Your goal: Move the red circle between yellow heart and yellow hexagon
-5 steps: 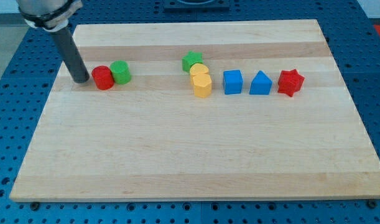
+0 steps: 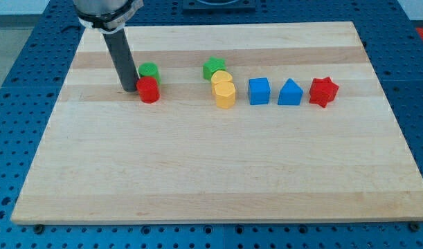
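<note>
One camera view to work from, and my tip (image 2: 130, 89) is pressed against the left side of the red circular block (image 2: 148, 90); it is a bare rod, nothing to open or close. The green round block (image 2: 149, 70) sits just behind the red one, touching it. Over to the right, the yellow hexagon block (image 2: 221, 77) and yellow heart block (image 2: 226, 94) are touching each other, no gap between them yet. I reckon we're roughly midway, with the wooden board (image 2: 197, 173) stretch between them left to cross.
</note>
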